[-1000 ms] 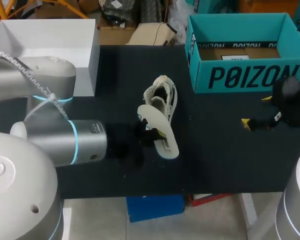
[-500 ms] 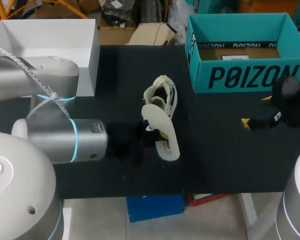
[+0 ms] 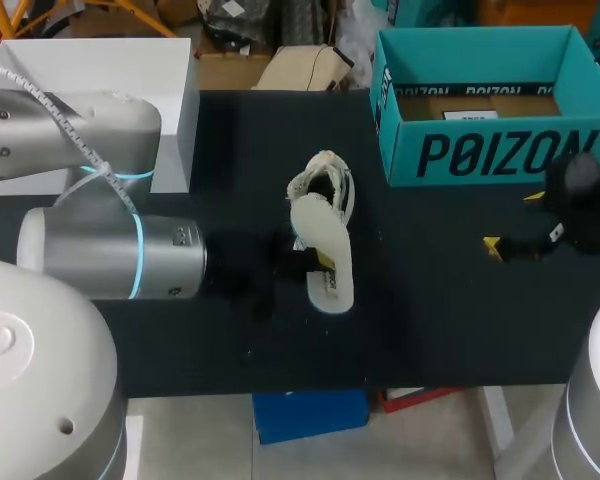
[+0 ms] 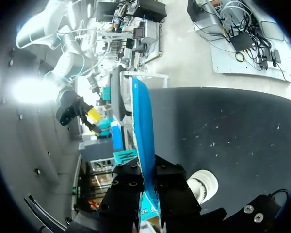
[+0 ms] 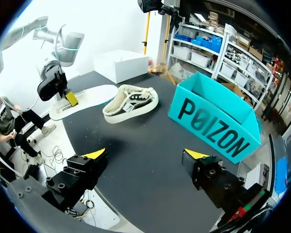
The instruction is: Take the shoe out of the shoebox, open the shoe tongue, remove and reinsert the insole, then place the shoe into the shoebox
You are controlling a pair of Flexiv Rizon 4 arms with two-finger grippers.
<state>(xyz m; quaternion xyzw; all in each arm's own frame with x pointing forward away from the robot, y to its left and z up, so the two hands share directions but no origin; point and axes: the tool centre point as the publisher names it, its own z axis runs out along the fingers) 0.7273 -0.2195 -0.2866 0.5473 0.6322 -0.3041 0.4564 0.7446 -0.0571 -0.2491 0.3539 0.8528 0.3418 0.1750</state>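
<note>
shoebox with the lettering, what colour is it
The shoebox is teal with black lettering; clearest in the head view.

Overhead and right-wrist views sharing shoe (image 3: 325,180)

Shoe (image 3: 323,188): cream-white, sole down, opening upward, mid-table. Insole (image 3: 325,255): white, out of the shoe, one end overlapping it. Shoebox (image 3: 480,150): teal, open, upright, well apart on the shoe's right.
</note>
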